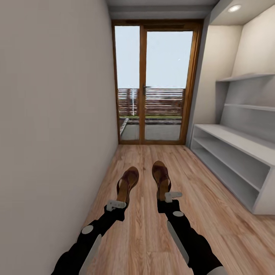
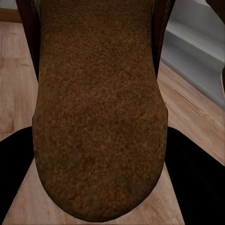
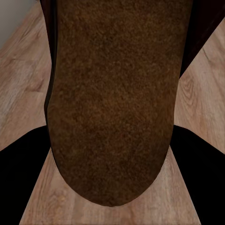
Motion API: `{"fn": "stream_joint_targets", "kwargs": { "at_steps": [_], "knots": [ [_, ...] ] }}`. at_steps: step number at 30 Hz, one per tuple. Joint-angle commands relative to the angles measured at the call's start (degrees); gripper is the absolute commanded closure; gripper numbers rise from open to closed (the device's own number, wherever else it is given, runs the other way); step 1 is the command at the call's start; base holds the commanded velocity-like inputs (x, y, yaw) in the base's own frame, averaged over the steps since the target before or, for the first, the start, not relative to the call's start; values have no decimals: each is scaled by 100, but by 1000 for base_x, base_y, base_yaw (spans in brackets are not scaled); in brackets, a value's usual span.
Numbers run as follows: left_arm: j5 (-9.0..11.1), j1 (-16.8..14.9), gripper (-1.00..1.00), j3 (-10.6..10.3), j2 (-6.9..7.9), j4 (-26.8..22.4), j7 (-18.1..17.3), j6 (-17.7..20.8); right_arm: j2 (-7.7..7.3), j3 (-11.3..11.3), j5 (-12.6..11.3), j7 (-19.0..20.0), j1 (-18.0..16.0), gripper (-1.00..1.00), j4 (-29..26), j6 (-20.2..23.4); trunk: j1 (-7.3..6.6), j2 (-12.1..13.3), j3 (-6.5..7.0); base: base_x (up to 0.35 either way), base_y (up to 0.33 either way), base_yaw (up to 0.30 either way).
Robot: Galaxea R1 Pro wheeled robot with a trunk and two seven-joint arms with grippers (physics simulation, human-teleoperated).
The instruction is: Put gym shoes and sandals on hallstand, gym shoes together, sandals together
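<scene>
Two dark brown sandals point forward above the corridor floor (image 1: 149,236). My left gripper (image 1: 116,204) is shut on the heel of the left sandal (image 1: 128,182). My right gripper (image 1: 172,195) is shut on the heel of the right sandal (image 1: 160,178). In the left wrist view the sandal's brown sole (image 2: 98,117) lies between the black fingers (image 2: 199,180). The right wrist view shows the other sandal (image 3: 112,103) between its black fingers (image 3: 201,173). The white hallstand (image 1: 238,143) stands along the right wall, with its edge (image 2: 199,44) in the left wrist view. The gym shoes are out of view.
A plain wall (image 1: 53,133) runs close along the left. A wood-framed glass door (image 1: 152,84) closes the corridor's far end. Two stepped floating shelves (image 1: 248,77) hang above the hallstand. Open plank floor stretches ahead between wall and rack.
</scene>
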Motion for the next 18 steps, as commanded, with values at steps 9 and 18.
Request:
{"fn": "stream_joint_targets", "kwargs": {
  "at_steps": [9,18],
  "knots": [
    [61,-2,100,4,-1,-8,-17,46,-3,16,-53,-55,-5,100,-8,17,2,-3,-6,348,0,0],
    [61,-2,100,3,-1,-8,-17,46,-3,16,-53,-55,-5,100,-8,17,2,-3,-6,348,0,0]
  ]
}}
